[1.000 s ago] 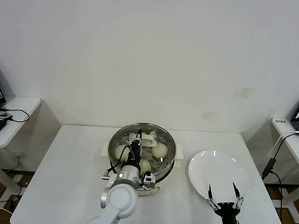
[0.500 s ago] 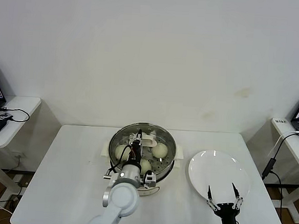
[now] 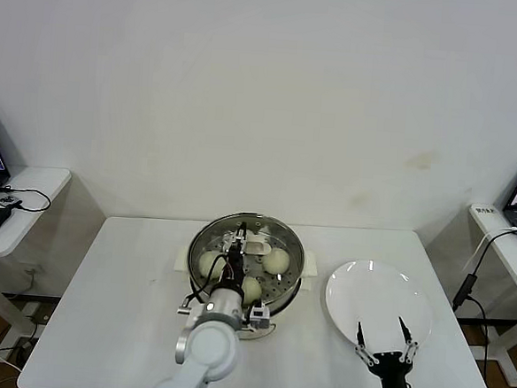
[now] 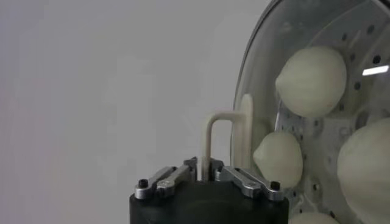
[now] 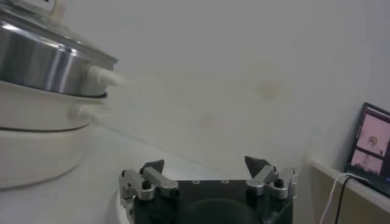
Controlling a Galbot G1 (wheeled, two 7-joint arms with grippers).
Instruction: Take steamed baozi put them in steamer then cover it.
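The steamer [image 3: 247, 261] stands mid-table on its white base. The glass cover [image 3: 264, 234] lies over it, and four baozi show through it, among them one on the left [image 3: 209, 263] and one on the right [image 3: 276, 261]. My left gripper [image 3: 240, 244] is opening around the cover's cream handle [image 3: 257, 245]. In the left wrist view the jaws [image 4: 206, 167] part around the handle [image 4: 210, 134], with the baozi [image 4: 311, 73] behind the glass. My right gripper [image 3: 381, 338] is open and empty over the near edge of the plate; it also shows in the right wrist view [image 5: 206, 165].
An empty white plate [image 3: 377, 296] lies right of the steamer. Side tables with laptops stand at the far left [image 3: 10, 199] and far right [image 3: 513, 238]. The steamer's side [image 5: 42, 61] shows in the right wrist view.
My left arm has shifted only very slightly, now letting go of the cover's handle over the steamer. The right arm has not moved.
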